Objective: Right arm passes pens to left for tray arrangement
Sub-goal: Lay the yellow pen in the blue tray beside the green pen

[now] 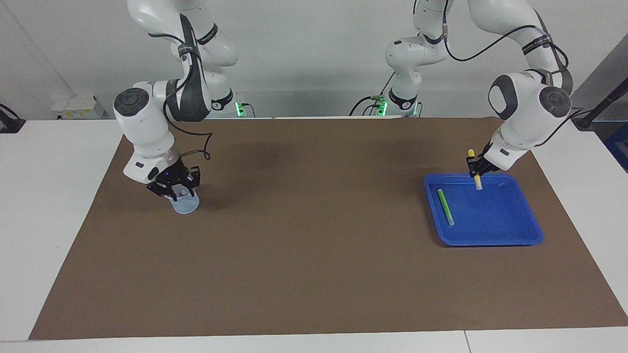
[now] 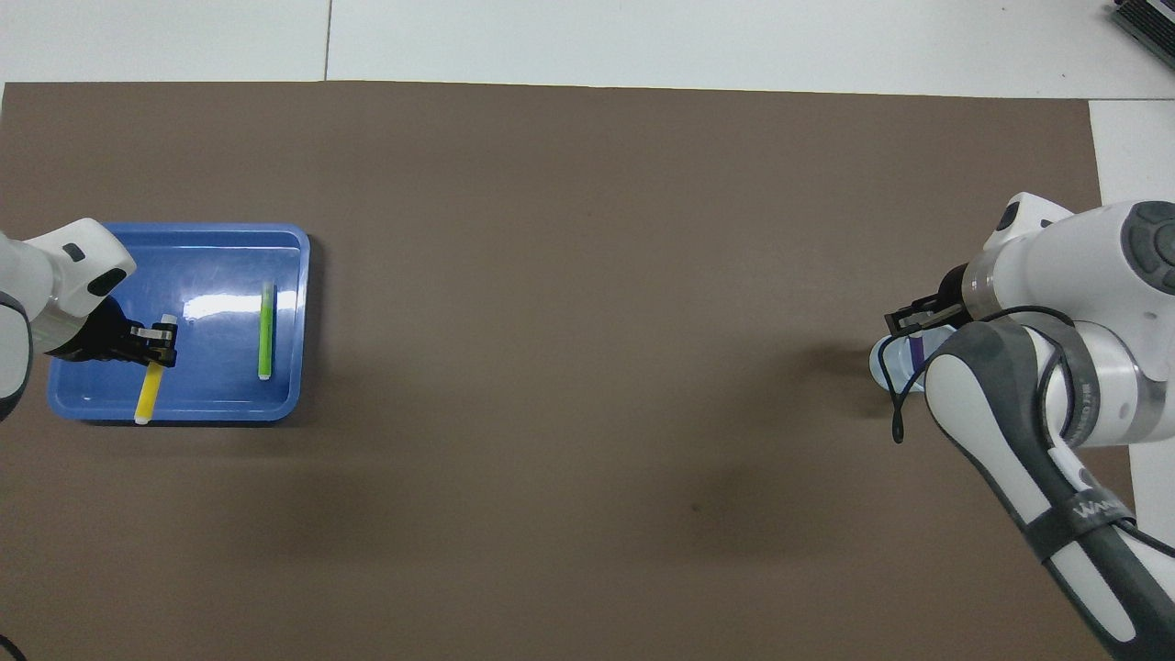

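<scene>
Left tool [image 1: 475, 169] pinches the yellow pen [image 1: 474, 170] over the blue tray [image 1: 490, 238].
Green pen [image 1: 445, 206] lies in the tray; right tool [image 1: 175, 192] is in the pale cup [image 1: 185, 206] around the purple pen [image 2: 916, 349], grip unclear.

Facing camera looks high across at the robots; overhead looks steeply down; both share the table [image 1: 314, 274]

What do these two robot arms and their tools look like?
Both arms are glossy white with rounded joints capped in dark grey discs. Each ends in a small black two-finger tool: the left tool, the right tool. The right arm has a wide dark grey band, a looping black cable and a tiny green base light.
</scene>
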